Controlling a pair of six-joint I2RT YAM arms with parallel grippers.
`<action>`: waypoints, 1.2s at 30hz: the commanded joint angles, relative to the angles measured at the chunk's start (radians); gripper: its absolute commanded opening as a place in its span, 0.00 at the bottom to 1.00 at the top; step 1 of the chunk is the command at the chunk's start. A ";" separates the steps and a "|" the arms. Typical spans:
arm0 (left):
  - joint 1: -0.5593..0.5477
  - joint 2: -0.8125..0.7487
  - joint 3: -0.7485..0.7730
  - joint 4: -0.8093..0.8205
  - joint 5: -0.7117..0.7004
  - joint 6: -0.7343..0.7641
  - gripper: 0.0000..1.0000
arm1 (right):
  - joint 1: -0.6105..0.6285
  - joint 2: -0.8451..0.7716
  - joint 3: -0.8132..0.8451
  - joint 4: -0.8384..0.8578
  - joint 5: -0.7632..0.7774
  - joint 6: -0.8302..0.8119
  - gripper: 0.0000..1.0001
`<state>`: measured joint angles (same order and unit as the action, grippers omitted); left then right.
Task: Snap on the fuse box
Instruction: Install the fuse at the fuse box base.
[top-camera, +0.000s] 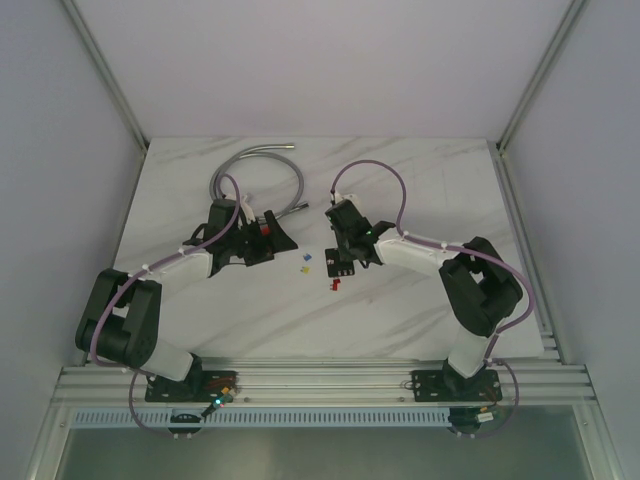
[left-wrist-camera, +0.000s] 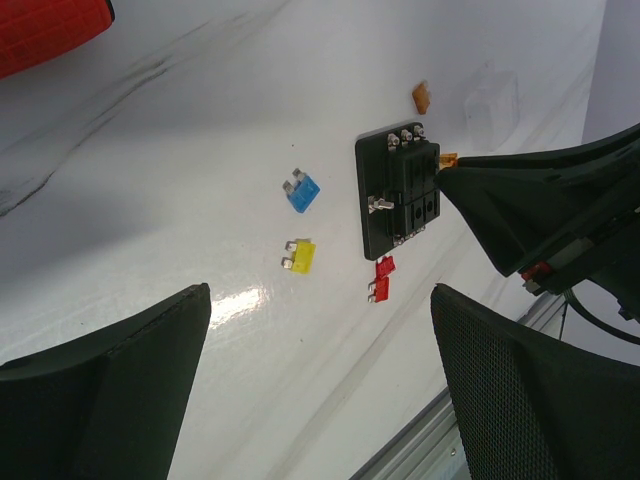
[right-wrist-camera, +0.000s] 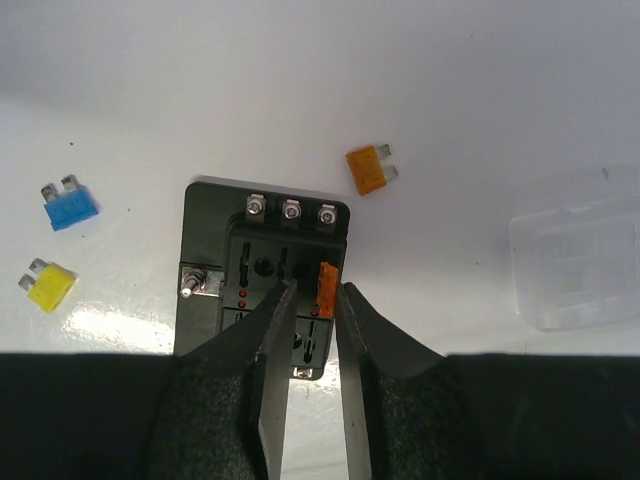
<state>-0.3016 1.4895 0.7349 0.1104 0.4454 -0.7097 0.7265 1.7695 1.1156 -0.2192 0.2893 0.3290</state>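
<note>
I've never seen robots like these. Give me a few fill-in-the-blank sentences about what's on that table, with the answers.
The one fuse standing in the fuse box is ___. The loose fuses around it are yellow, orange, red and ___. The gripper directly over the fuse box is the ___ one. The left gripper holds ___.
Missing words: orange; blue; right; nothing.

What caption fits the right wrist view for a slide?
Right pincer straddles a small orange blade fuse standing in the black square plastic fuse box.
</note>
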 joint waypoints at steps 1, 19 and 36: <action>-0.006 -0.016 0.020 -0.008 0.013 -0.002 1.00 | 0.006 0.007 0.045 -0.004 0.028 0.026 0.28; -0.007 -0.016 0.023 -0.007 0.016 -0.005 1.00 | 0.004 0.023 0.031 -0.022 0.069 0.059 0.13; -0.008 -0.022 0.022 -0.008 0.016 -0.008 1.00 | -0.062 -0.013 -0.050 0.041 -0.055 0.116 0.09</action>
<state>-0.3035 1.4895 0.7349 0.1104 0.4454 -0.7136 0.6796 1.7718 1.1049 -0.1871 0.2695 0.4191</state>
